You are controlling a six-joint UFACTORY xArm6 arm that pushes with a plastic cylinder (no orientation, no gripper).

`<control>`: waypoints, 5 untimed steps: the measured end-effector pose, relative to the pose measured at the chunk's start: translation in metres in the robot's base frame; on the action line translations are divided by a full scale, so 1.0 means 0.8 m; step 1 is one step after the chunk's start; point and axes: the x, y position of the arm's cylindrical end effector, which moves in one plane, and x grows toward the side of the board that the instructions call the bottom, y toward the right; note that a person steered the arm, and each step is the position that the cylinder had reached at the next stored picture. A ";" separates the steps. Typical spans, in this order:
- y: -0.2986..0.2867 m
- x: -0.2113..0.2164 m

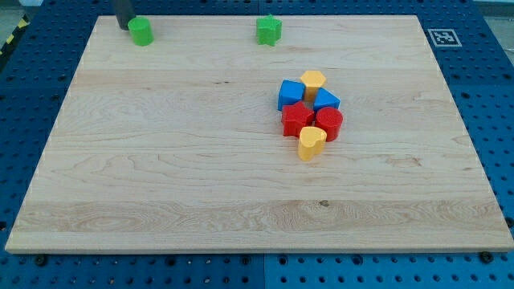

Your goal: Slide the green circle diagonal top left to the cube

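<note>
The green circle sits near the board's top left corner. My tip stands just to its left, touching or almost touching it. The blue cube lies right of the middle, at the top left of a tight cluster of blocks. The circle is far to the upper left of the cube.
A green star lies at the top edge near the middle. The cluster also holds a yellow hexagon, a blue triangle, a red star, a red cylinder and a yellow heart. A fiducial tag marks the top right corner.
</note>
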 end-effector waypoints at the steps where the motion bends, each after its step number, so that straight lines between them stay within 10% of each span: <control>1: 0.007 0.003; 5: 0.107 0.086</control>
